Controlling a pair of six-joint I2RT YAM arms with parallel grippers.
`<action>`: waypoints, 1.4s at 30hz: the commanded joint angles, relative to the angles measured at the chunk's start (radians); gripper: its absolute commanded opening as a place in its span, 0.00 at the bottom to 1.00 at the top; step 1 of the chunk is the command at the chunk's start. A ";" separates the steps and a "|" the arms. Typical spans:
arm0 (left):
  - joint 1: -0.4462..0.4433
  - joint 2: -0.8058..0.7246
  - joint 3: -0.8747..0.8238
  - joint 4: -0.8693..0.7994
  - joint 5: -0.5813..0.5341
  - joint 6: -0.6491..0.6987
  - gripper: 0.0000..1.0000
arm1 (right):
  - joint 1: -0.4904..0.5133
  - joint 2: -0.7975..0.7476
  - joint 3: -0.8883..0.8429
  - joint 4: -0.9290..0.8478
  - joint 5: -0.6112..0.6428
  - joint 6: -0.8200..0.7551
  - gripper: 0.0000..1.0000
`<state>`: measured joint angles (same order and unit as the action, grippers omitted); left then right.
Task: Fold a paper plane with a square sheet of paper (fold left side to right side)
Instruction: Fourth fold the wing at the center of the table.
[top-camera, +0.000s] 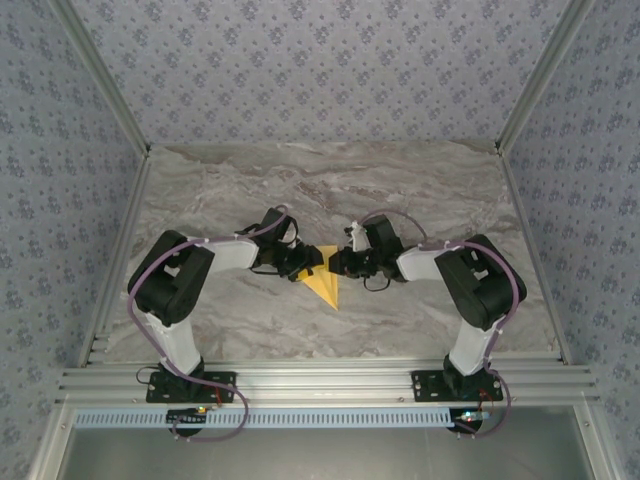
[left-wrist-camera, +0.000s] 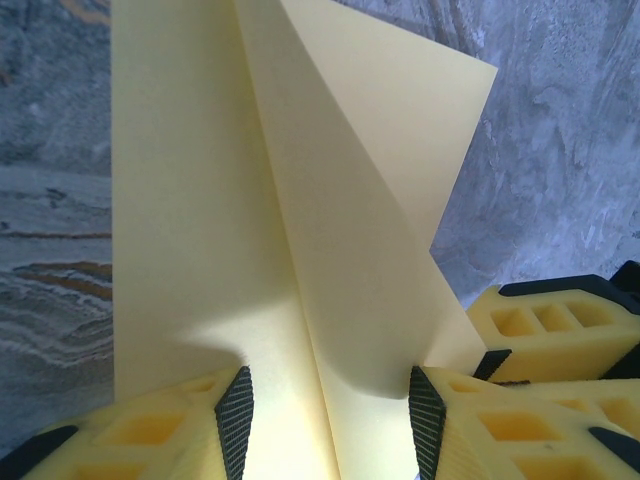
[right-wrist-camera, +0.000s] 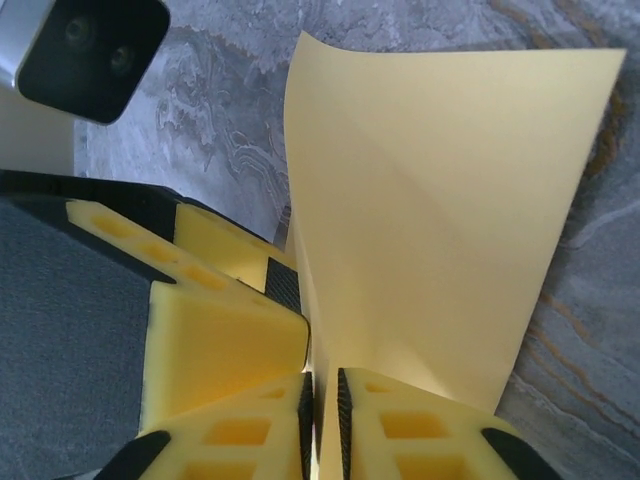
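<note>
The yellow paper plane is a pointed triangle with a centre crease, its tip toward the arm bases, between both grippers at mid-table. My right gripper is closing on one raised flap; in the right wrist view its pads stand either side of the paper's edge. My left gripper stands open. In the left wrist view its two fingers straddle the paper around the crease with a wide gap. The right gripper's fingers sit just right of it.
The marble-patterned table stretches behind and to both sides of the grippers. Patterned walls with aluminium posts enclose the space. An aluminium rail with the arm bases runs along the near edge.
</note>
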<state>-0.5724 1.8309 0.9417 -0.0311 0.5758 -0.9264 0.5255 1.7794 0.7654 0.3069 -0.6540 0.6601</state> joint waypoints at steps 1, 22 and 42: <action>-0.005 0.038 0.005 -0.030 -0.028 0.016 0.48 | -0.012 0.007 0.030 -0.059 0.015 -0.023 0.13; -0.006 0.037 0.007 -0.038 -0.028 0.020 0.48 | -0.025 0.038 0.069 -0.179 0.061 -0.110 0.11; -0.006 0.042 0.016 -0.047 -0.027 0.026 0.48 | -0.010 0.023 0.079 -0.163 0.053 -0.104 0.11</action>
<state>-0.5724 1.8343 0.9512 -0.0475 0.5758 -0.9253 0.5091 1.8103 0.8219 0.1467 -0.5911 0.5640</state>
